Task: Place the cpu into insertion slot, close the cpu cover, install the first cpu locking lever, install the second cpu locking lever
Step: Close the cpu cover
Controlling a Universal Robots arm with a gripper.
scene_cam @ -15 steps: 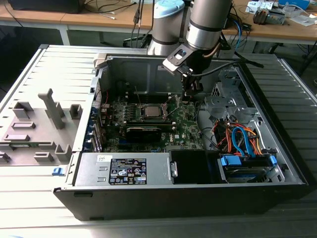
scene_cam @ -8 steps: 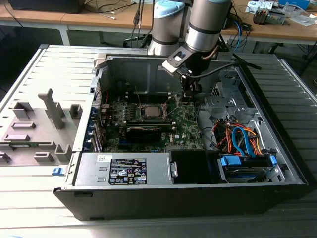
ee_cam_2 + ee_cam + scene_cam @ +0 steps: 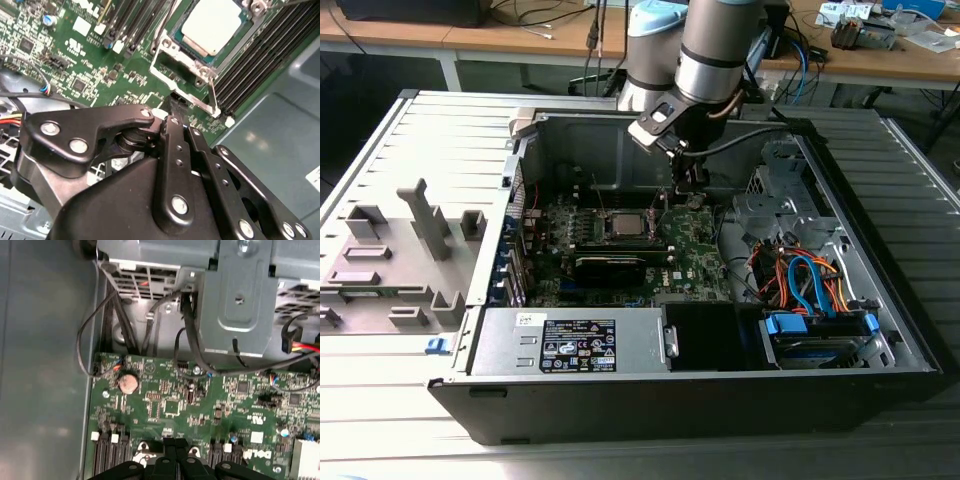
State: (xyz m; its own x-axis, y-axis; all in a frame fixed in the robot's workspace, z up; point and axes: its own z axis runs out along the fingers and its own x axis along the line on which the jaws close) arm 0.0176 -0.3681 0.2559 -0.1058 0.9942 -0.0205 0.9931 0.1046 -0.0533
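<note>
One grey-and-silver robot arm reaches down into an open dark computer case (image 3: 670, 400) lying on a grey slatted table (image 3: 920, 220). In the exterior view its black gripper (image 3: 692, 195) hangs low over the green circuit board (image 3: 695, 245), just toward the exterior view's right of the square silver-rimmed insertion slot (image 3: 604, 229). The small silvery-grey square cpu (image 3: 624, 225) sits inside that slot. Nearer the front of the case lie a silver power supply box (image 3: 575, 340) and a blue drive caddy (image 3: 815, 325), with orange and blue cables (image 3: 800, 275) above the caddy.

In the second wrist view the gripper (image 3: 177, 102) has its narrow black fingers (image 3: 172, 130) drawn together, and I see nothing between them. The tips are close to the slot's silver metal rim (image 3: 182, 62). A thin silver wire lever (image 3: 214, 97) runs along the edge of the slot just beside them. The cpu (image 3: 212, 22) lies flat in the slot beyond, and long black memory connectors (image 3: 260, 55) run alongside.

In the first wrist view the gripper (image 3: 175, 447) has its tips pressed side by side above the circuit board (image 3: 170, 405). Farther off are a round coin battery (image 3: 128, 383), looping black cables (image 3: 185, 330) and a grey metal bracket (image 3: 240, 300).
</note>
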